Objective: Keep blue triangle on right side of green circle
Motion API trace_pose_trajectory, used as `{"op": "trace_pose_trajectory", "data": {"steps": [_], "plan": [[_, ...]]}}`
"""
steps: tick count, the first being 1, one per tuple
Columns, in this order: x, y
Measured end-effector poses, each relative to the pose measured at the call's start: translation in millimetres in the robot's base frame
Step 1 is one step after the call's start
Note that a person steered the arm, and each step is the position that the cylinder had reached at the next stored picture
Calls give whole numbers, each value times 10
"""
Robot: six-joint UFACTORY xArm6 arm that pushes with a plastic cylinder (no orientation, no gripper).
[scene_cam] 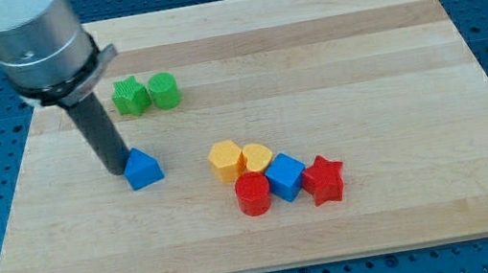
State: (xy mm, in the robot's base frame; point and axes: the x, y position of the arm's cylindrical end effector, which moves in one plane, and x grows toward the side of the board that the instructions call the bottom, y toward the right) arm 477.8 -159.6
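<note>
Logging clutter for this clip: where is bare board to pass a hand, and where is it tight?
Free: the view's right, beyond the red star, and the bottom left below the blue triangle. Tight: my tip touches the triangle's left side; five blocks pack together from the yellow block to the star.

my feed is bright and evenly lit, the light soft and seemingly from overhead. the wooden tabletop (329,56) shows no glare and only faint short shadows under the blocks. the picture is slightly soft overall. the arm's grey housing (31,38) at the view's top left looks blurred against the board.
</note>
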Motion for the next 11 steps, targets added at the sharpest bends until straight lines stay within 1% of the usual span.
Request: {"op": "trace_pose_trajectory", "data": {"steps": [1, 2, 3, 4, 5, 7, 9, 10, 11], "plan": [[157, -19], [647, -91], [822, -41], [700, 8], [444, 45], [29, 339], [-394, 777], [-528, 938], [-538, 991]]}}
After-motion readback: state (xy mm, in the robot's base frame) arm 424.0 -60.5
